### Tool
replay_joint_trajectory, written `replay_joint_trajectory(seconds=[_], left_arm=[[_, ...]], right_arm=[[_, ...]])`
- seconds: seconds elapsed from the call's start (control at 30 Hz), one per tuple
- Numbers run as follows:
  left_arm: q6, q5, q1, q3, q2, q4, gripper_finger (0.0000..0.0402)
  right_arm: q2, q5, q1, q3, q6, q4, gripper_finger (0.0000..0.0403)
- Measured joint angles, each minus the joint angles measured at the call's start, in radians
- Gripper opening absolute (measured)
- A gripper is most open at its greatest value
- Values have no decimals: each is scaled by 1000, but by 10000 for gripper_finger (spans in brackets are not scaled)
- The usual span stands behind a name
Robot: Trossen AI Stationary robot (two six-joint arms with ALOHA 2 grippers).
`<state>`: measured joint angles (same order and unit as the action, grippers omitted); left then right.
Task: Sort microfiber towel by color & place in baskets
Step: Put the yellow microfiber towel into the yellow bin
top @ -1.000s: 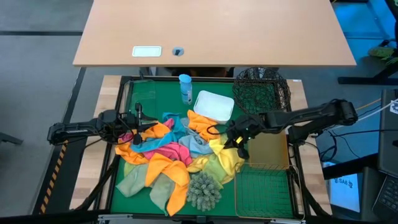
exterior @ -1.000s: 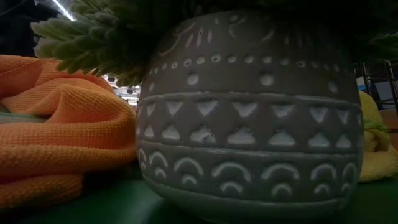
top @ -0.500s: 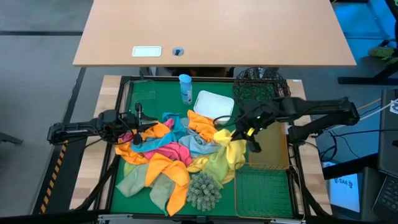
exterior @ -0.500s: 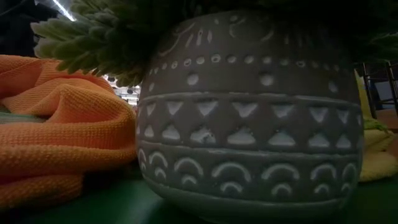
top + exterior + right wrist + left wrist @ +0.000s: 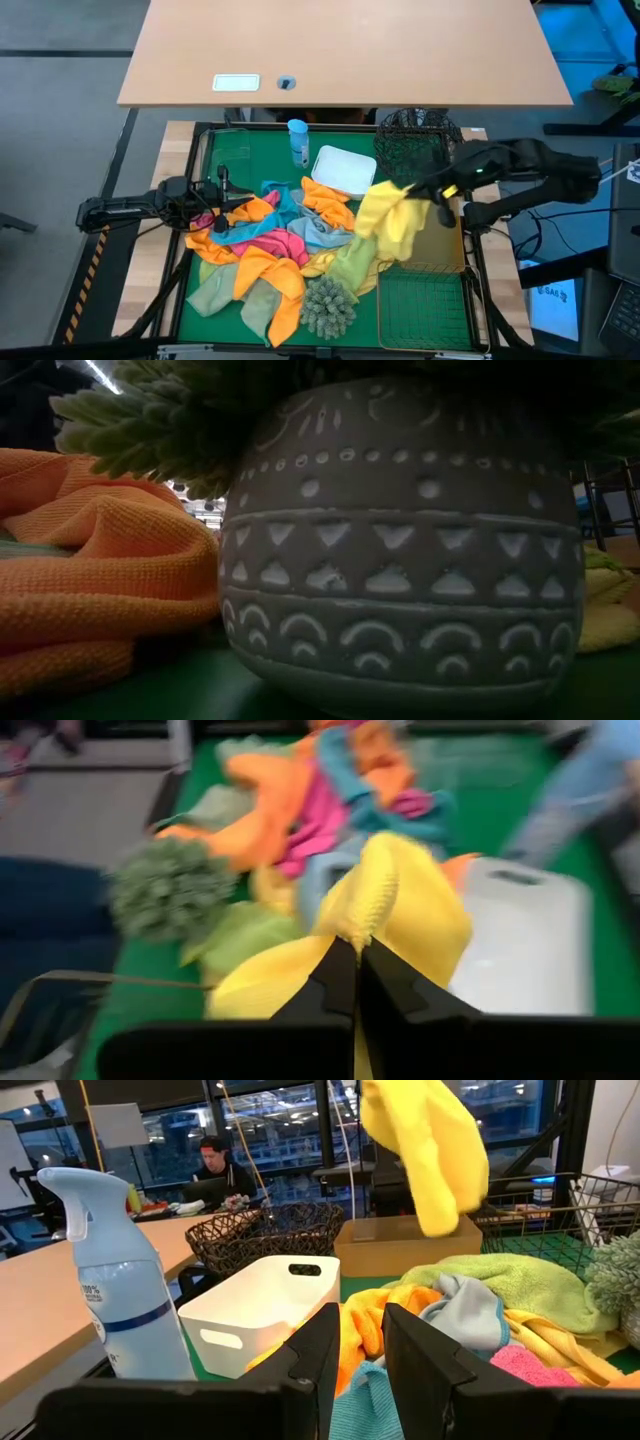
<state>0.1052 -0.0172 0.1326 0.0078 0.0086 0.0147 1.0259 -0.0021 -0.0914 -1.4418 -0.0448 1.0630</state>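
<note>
A heap of microfiber towels [image 5: 270, 235] in orange, pink, teal, grey, yellow and pale green lies mid-table on the green mat. My right gripper [image 5: 428, 193] is shut on a yellow towel [image 5: 395, 215], high above the heap's right side, next to the tan box. My left gripper [image 5: 226, 201] lies level at the heap's left edge, open, with nothing between its fingers [image 5: 320, 1360]. A white tub [image 5: 343, 168] and a black mesh basket [image 5: 420, 145] stand at the far side. A gold wire basket and a solid-sided tan box stand at the right. My right gripper pinches a bunched fold at the yellow towel's top [image 5: 372, 905] between its two shut fingers. The fingers slant downward, coming from the table's right side. The towel hangs slack below them, its lower end [image 5: 440, 1215] lifted clear of the heap.
A blue spray bottle [image 5: 298, 142] stands at the far side by the white tub. A shaggy grey-green plant [image 5: 328, 305] in a patterned pot [image 5: 400, 550] stands at the near edge beside an orange towel [image 5: 90, 580]. A large wooden table [image 5: 340, 50] lies beyond.
My right gripper has risen and gone toward the table's right edge, still shut on the yellow towel. The towel has been drawn up off the heap and now hangs clear, over the heap's right side.
</note>
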Motion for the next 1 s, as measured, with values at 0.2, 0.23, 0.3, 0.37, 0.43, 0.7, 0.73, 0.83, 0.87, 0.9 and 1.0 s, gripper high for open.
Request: replay_joint_trajectory(seconds=[0.2, 0.23, 0.3, 0.37, 0.43, 0.7, 0.73, 0.83, 0.87, 0.9, 1.0], left_arm=[[0, 0, 0, 0, 0, 0, 77], [-1, 0, 0, 0, 0, 0, 77], [-1, 0, 0, 0, 0, 0, 77], [-1, 0, 0, 0, 0, 0, 77], [-1, 0, 0, 0, 0, 0, 77], [-1, 0, 0, 0, 0, 0, 77], [-1, 0, 0, 0, 0, 0, 77], [-1, 0, 0, 0, 0, 0, 77], [-1, 0, 0, 0, 0, 0, 77], [-1, 0, 0, 0, 0, 0, 77], [-1, 0, 0, 0, 0, 0, 77]], right_arm=[[-105, 157, 0, 0, -16, 68, 2], [-117, 157, 0, 0, -37, 85, 2], [-149, 141, 0, -1, -97, 133, 2], [-180, 112, 0, 0, -182, 213, 2], [-199, 95, 0, 5, -284, 293, 2], [-273, -4, 0, 114, -503, 401, 2], [-273, -10, 0, 138, -503, 395, 2], [-271, -9, 0, 218, -498, 380, 2], [-268, -8, 0, 244, -490, 366, 2], [-262, -7, 0, 272, -474, 344, 2], [-255, -7, 0, 351, -436, 271, 2]])
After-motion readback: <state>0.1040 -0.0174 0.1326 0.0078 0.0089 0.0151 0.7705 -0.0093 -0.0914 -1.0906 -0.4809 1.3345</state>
